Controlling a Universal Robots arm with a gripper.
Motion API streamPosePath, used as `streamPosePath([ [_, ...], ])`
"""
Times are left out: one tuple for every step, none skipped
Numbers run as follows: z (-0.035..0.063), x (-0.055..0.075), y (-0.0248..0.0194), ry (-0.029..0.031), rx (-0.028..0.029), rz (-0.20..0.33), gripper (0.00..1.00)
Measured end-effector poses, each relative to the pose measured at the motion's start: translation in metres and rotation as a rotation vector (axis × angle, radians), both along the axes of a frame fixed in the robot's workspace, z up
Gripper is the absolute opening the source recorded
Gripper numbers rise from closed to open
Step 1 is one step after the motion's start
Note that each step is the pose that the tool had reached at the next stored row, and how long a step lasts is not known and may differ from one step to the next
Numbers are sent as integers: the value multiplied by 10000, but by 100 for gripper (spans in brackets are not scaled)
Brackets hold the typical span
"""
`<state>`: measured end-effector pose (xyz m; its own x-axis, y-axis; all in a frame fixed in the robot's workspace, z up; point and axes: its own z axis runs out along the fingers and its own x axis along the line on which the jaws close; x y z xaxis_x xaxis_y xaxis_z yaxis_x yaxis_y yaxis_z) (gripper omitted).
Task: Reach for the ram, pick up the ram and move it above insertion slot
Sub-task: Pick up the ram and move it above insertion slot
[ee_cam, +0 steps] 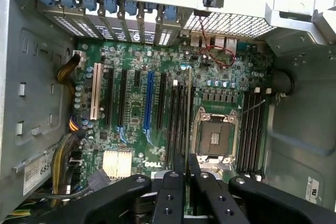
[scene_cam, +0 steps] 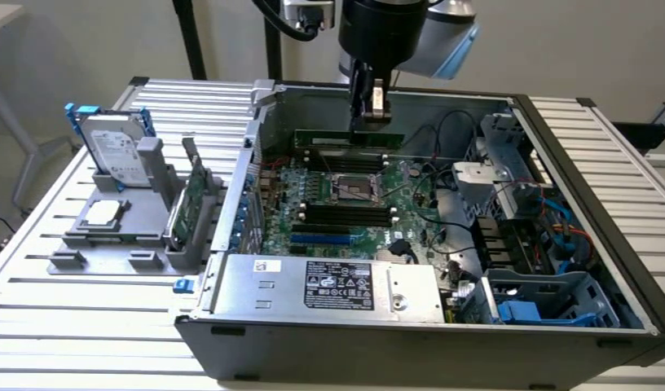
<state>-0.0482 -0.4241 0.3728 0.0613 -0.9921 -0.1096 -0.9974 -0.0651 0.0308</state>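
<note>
I log an open grey computer case (scene_cam: 344,342) on the ribbed metal tabletop (scene_cam: 82,326); green motherboard (ee_cam: 157,108) with bare CPU socket (ee_cam: 214,139); silver hard drive (scene_cam: 113,155) upright in a grey holder (scene_cam: 104,236).

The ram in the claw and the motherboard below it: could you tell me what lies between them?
Nothing: open air separates the ram from the motherboard in the exterior view.

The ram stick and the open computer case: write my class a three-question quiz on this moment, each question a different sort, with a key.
1. True or false: the gripper holds the ram above the motherboard.
2. Where is the hard drive? A. inside the case B. in the grey stand at the exterior view's left
3. Fill in: the ram's board is ___ in colour.

Key: 1 true; 2 B; 3 green.
</note>
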Motion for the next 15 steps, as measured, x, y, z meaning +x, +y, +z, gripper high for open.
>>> streamPosePath([
  [-7, 4, 18, 0, 0, -9, 14],
  [-13, 8, 36, 0, 0, -17, 14],
  [-20, 12, 52, -1, 0, -22, 14],
  [-26, 16, 71, 0, -2, -27, 14],
  [-33, 19, 89, -1, 1, -33, 14],
  [-39, 23, 107, 0, -1, -38, 14],
  [-46, 27, 126, 0, 0, -44, 14],
  [-54, 30, 144, 0, 0, -49, 14],
  [-60, 31, 164, -1, -6, -56, 14],
  [-67, 32, 183, -5, -15, -63, 14],
  [-72, 32, 202, -7, -33, -70, 14],
  [-75, 32, 218, -7, -59, -76, 14],
  [-78, 32, 234, -9, -85, -83, 14],
  [-79, 32, 248, -9, -118, -89, 14],
  [-79, 32, 261, -9, -151, -94, 14],
])
